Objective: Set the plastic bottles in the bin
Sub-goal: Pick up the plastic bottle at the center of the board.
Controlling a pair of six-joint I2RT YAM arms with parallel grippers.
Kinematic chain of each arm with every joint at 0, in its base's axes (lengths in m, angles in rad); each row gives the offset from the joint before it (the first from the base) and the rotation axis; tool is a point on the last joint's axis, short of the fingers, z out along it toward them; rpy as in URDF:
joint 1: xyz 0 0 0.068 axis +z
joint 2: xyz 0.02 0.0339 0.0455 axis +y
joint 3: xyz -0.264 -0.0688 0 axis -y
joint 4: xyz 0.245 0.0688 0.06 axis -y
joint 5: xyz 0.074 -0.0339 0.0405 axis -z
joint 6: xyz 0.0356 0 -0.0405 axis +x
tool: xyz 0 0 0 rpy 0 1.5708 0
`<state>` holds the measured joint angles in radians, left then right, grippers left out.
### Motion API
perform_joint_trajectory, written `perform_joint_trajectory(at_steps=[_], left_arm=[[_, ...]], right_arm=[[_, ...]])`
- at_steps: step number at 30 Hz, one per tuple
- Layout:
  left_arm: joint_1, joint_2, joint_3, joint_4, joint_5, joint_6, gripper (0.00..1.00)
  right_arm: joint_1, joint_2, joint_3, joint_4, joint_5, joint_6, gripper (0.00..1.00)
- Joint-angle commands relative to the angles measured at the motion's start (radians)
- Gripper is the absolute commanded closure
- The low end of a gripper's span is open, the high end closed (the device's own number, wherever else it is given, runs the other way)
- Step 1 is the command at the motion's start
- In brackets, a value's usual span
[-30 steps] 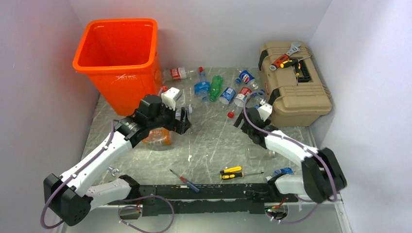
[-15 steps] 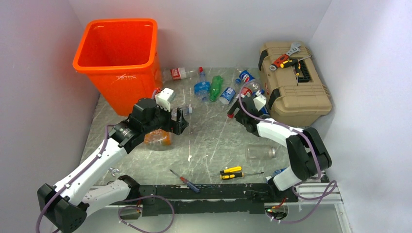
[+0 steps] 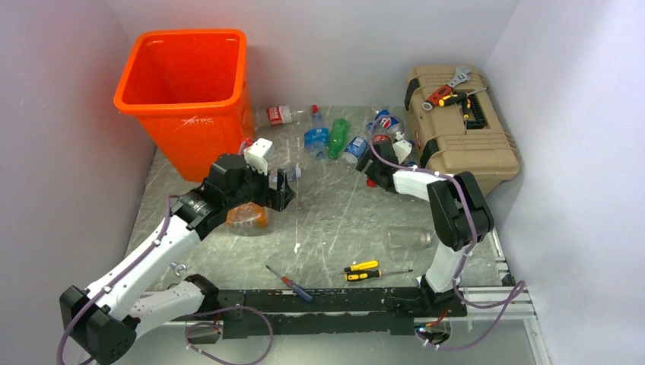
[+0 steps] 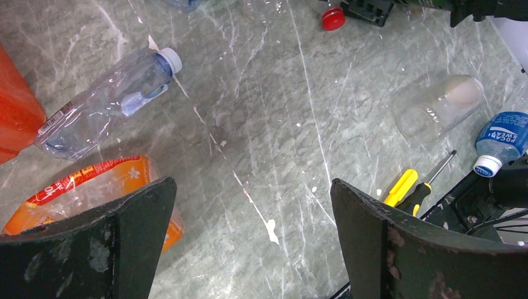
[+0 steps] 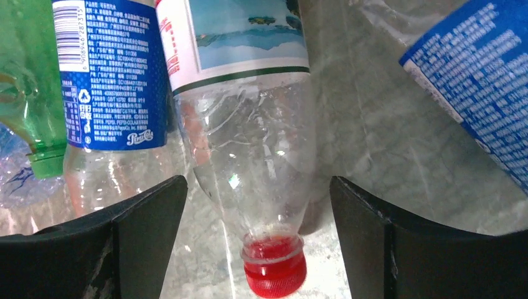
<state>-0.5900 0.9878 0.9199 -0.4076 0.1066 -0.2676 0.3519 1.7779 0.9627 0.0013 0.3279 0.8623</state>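
Observation:
The orange bin stands at the back left. Several plastic bottles lie in a row at the back. My right gripper is open among them; in the right wrist view its jaws stand on either side of the neck of a red-capped bottle, not touching it. My left gripper is open and empty over bare table. A clear white-capped bottle and an orange plastic packet lie by its left finger.
A tan toolbox with tools on top stands at the back right. Yellow-handled screwdrivers and a blue-handled one lie near the front. A clear container lies on the right; a blue-labelled bottle lies near the rail.
My right arm has reached toward the back, bringing its open gripper to the red-capped bottle in the row. My left arm shifted slightly left early on, then stayed still.

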Motion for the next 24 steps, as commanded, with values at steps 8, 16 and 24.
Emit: perform_joint_trajectory(at_steps=[8, 16, 24], left_arm=[[-0.005, -0.02, 0.001, 0.03, -0.03, 0.006, 0.0], [-0.005, -0.027, -0.001, 0.032, -0.04, 0.005, 0.01], [-0.005, -0.087, -0.037, 0.073, -0.145, -0.004, 0.01]], right_arm=[[-0.008, -0.01, -0.037, 0.073, -0.032, -0.061, 0.35], [-0.003, -0.164, -0.135, 0.101, -0.036, -0.129, 0.62], [0.183, -0.532, -0.261, 0.098, -0.076, -0.328, 0.7]])
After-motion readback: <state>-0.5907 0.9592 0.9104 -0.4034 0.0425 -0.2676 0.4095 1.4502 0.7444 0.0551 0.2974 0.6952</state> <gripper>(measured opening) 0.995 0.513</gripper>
